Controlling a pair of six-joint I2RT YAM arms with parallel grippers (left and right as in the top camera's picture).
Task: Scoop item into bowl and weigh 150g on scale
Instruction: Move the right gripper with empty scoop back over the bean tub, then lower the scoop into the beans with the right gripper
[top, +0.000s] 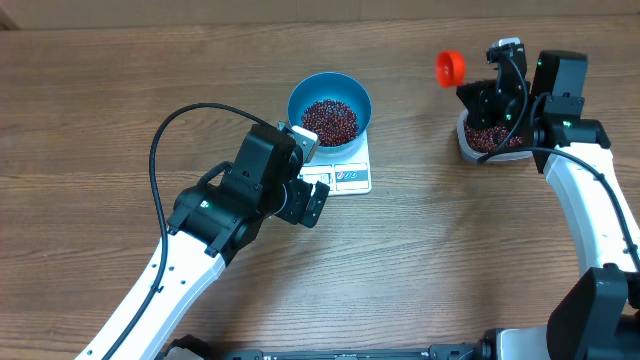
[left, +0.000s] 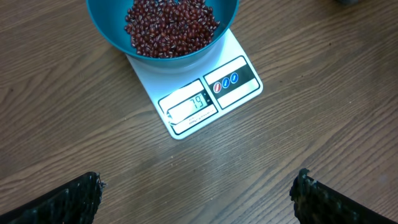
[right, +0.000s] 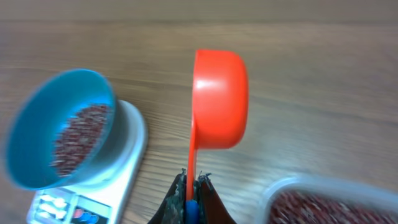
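At the upper middle of the overhead frame, the bowl sits on the scale with beans heaped inside. The display reads 79, so filling looks about half done. Upper right, the right claw is clamped on the red scoop beside the tub of beans. The left claw hangs spread wide, holding nothing. Next — dip the scoop into the tub, then carry another load to the bowl.

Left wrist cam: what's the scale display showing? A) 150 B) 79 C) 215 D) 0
B: the display on the scale reads 79, with the blue bowl of beans sitting on it.
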